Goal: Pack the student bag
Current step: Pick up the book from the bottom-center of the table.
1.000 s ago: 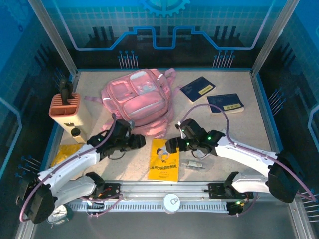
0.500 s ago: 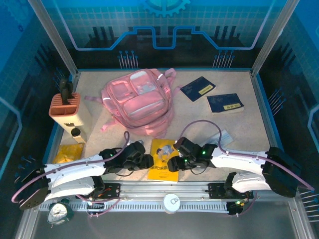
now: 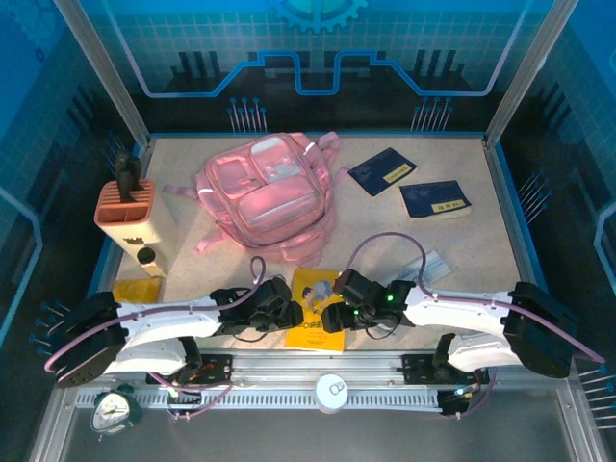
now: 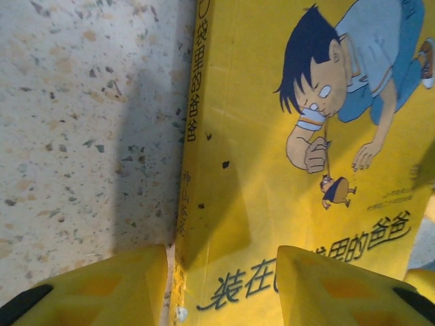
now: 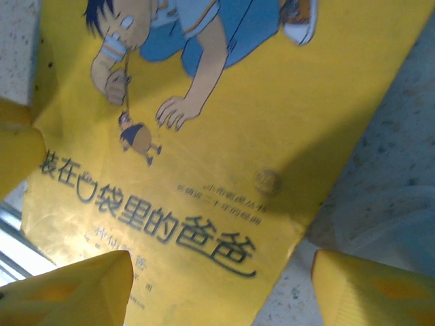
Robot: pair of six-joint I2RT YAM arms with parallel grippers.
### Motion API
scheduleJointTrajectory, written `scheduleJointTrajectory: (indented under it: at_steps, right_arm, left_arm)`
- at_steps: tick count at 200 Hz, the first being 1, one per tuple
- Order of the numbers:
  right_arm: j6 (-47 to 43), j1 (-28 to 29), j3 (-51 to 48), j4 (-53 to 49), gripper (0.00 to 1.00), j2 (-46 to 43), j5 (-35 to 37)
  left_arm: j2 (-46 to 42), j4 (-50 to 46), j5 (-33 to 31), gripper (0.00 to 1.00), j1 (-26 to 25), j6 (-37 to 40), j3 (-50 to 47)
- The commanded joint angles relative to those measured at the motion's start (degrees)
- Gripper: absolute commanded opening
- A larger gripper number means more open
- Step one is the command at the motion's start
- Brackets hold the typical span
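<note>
— Speckled desk inside blue-panelled walls, seen from above: where does the student bag lie?
— At the far centre of the desk, flat, front pockets upward, pink straps spread at its sides, close to both arms.
— How does the left claw stand?
— Low near the front edge, released. In its wrist view one yellow finger is over bare desk and the other over the cover of the yellow book, with the spine edge running between them.
— And the right claw?
— It faces the left claw across the same book, partly open. One finger is over the cover and the other past the book's side edge. Whether any finger touches the cover cannot be told.
— What else is on the desk?
— An orange-and-cream pen holder stands upright left of the bag. A far blue booklet and a near blue booklet lie to its right.
</note>
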Motion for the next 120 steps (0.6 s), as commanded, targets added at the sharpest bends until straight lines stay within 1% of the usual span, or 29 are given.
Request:
scheduleJointTrajectory:
  at_steps: [1, 26, 56, 76, 91, 120]
  right_arm:
    - [-1.95, -2.69, 2.33, -6.88, 0.72, 1.21, 5.22]
    - [-2.33, -2.84, 2.53, -7.04, 0.73, -0.91, 4.05]
    - [0.07, -0.01, 3.2, -9.07, 0.74, -2.9, 4.79]
    - [1.64, 1.46, 2.85, -8.35, 0.74, -2.57, 3.95]
    - [2.96, 2.85, 3.2, -8.8, 0.74, -1.92, 4.74]
    - [5.04, 3.0, 3.06, -8.76, 0.74, 0.04, 6.14]
  left_arm:
    - [2.25, 2.3, 0.79, 0.45, -1.49, -0.92, 1.34]
    - [4.31, 5.66, 1.06, 0.43, -2.99, -1.96, 1.9]
    - [3.37, 4.53, -0.71, 0.4, -3.09, -2.66, 1.55]
    - [1.74, 5.51, -1.48, 0.39, -3.09, -2.67, 0.36]
    - [1.58, 4.37, -1.79, 0.4, -3.09, -2.49, 0.34]
    - [2.8, 4.48, -0.69, 0.39, -3.09, -1.68, 1.06]
